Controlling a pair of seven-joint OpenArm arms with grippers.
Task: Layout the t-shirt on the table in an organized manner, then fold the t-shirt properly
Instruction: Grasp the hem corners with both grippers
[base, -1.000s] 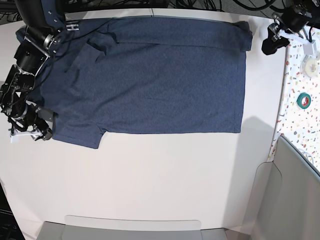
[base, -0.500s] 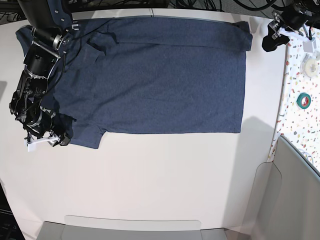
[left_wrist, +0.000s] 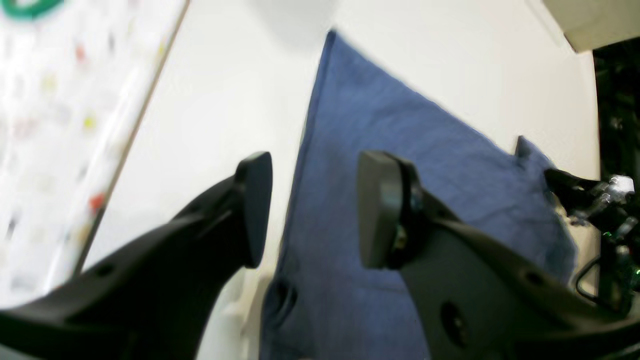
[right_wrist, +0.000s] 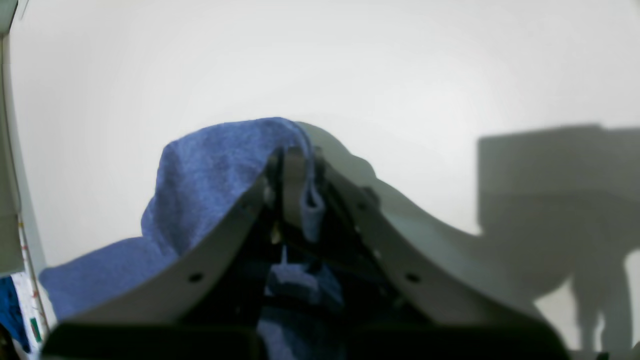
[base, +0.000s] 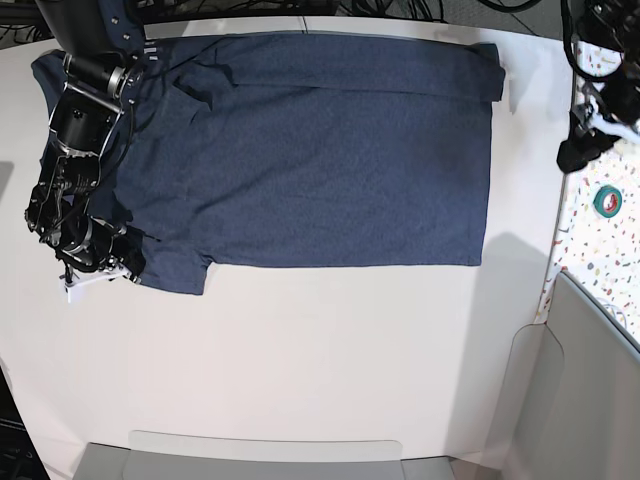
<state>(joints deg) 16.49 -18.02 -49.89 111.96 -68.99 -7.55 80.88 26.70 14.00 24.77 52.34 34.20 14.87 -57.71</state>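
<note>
Shirt (base: 310, 150) lies flat on your desk (base: 330, 350), right arm's jaws pinched on its sleeve edge at the near-left corner, left arm's jaws wide apart off its right side.

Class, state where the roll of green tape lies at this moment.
In the base view the roll of green tape lies flat at the right edge, on the speckled surface beside the white table, just below the left hand and right of the t-shirt.

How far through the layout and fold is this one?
Layout looks done: the t-shirt lies flat on the table. In hand: the right gripper is shut on a sleeve edge; the left gripper hangs open near the hem. One fold is made so far.
</note>
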